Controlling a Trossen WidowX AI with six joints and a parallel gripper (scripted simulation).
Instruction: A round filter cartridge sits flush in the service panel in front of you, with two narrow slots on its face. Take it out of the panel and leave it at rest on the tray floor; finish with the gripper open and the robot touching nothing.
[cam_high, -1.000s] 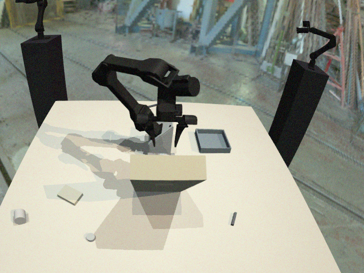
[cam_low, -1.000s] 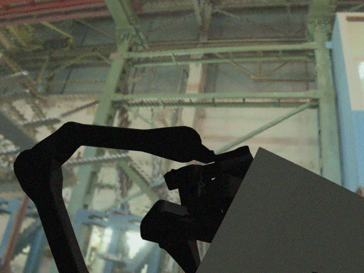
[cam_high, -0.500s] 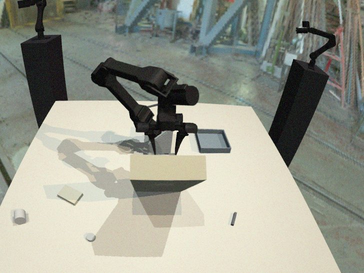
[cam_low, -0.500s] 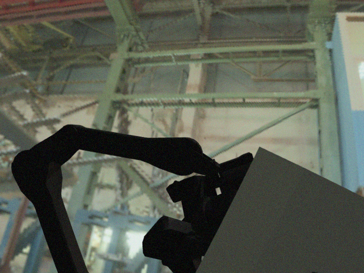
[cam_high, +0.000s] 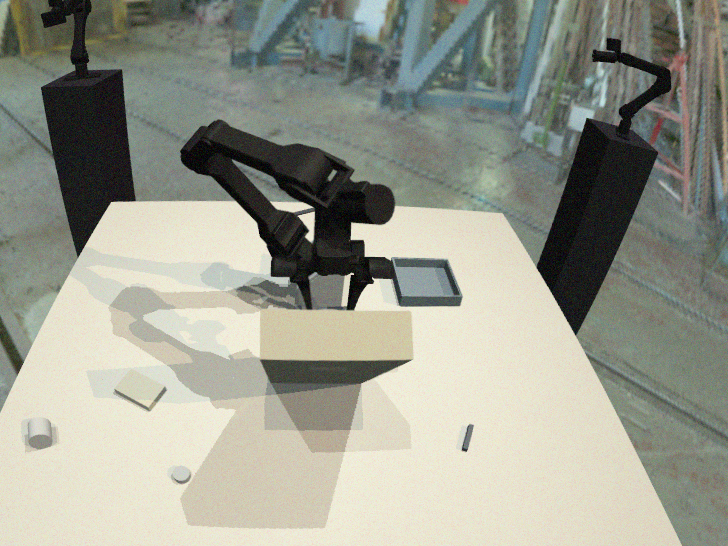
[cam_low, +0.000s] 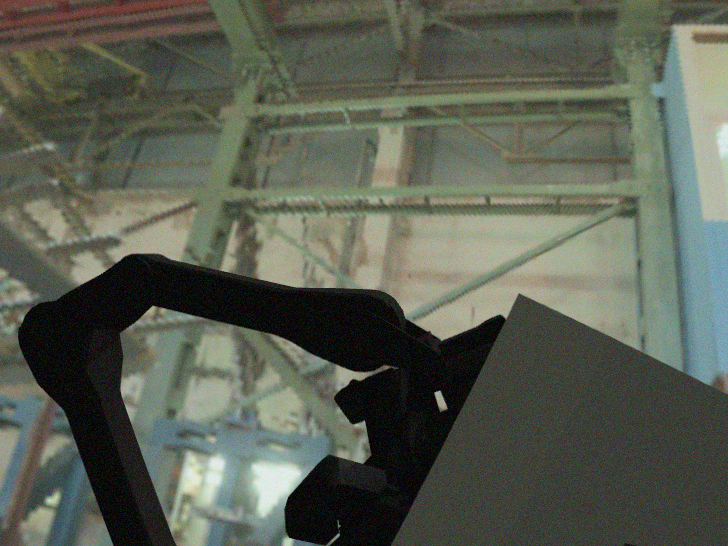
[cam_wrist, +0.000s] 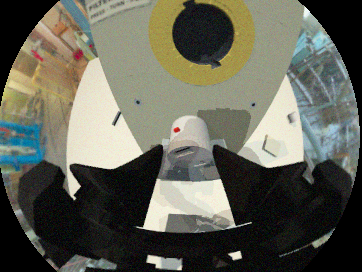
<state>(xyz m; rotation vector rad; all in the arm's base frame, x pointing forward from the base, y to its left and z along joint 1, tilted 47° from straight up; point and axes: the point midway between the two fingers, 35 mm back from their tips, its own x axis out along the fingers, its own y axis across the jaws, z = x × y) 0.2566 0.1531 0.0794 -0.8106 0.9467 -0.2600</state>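
From high up, the top view looks down across the table (cam_high: 411, 487); the exterior one peers upward, close in; the wrist one faces the panel (cam_high: 336, 336) (cam_low: 576, 434) (cam_wrist: 200, 97), shared by all.

This is looking like a big factory hall or workshop. A wide gray floor is spreading out behind the pale table (cam_high: 517, 376), and it is showing stains and long dark lines. Thick blue metal beams (cam_high: 449, 49) are standing on that floor, and long thin poles or boards are leaning in a bunch at the side. A red metal frame (cam_high: 685, 138) is standing by them. In the outside view, tall green posts (cam_low: 655, 252) are holding up green bars (cam_low: 446, 191) that are running across. Patchy, worn walls are showing behind them, and red beams (cam_low: 117, 22) are crossing high up.
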